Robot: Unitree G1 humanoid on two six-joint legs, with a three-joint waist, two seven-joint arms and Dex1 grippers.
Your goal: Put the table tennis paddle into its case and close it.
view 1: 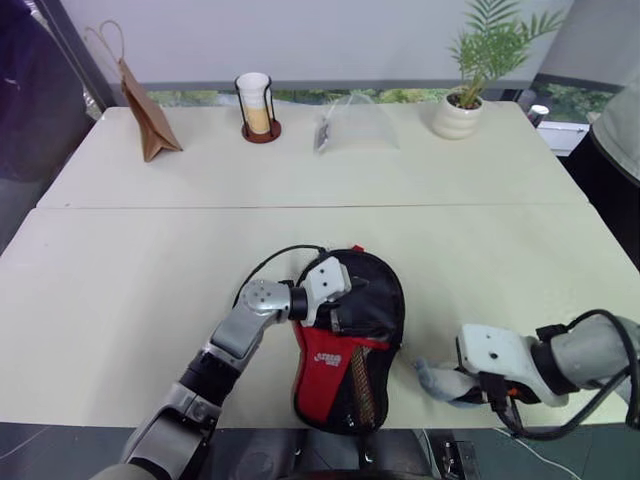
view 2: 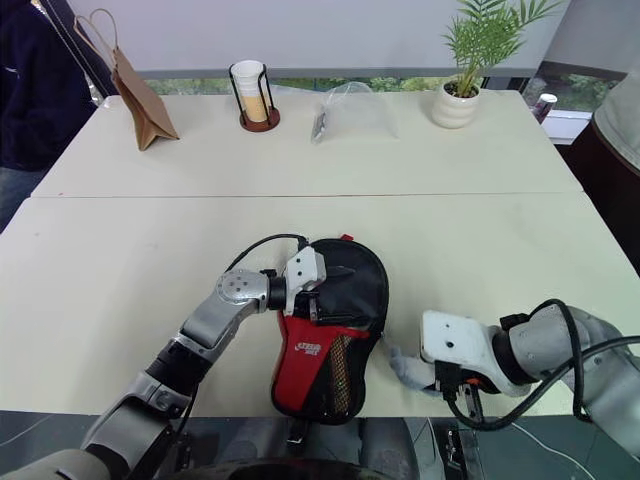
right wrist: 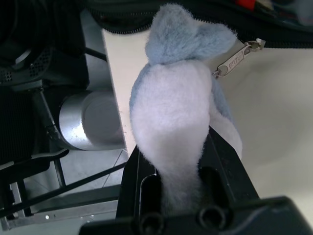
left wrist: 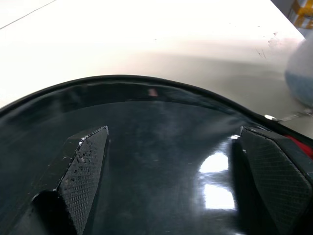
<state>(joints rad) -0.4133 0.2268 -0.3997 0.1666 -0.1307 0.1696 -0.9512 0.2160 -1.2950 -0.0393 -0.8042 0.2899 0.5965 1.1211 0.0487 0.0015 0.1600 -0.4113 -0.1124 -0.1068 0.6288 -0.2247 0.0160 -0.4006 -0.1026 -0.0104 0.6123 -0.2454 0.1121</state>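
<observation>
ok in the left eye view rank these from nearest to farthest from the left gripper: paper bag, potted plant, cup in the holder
From the left gripper on the case:
1. Cup in the holder, straight behind, far side of the table.
2. Paper bag, far left corner.
3. Potted plant, far right.
Bag and plant are close to call.

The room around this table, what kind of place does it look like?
Probably an office or a lab's meeting area. Two pale tables stand pushed together beneath a window, with a potted plant, a paper bag and a cup in a holder along the far edge.
</observation>
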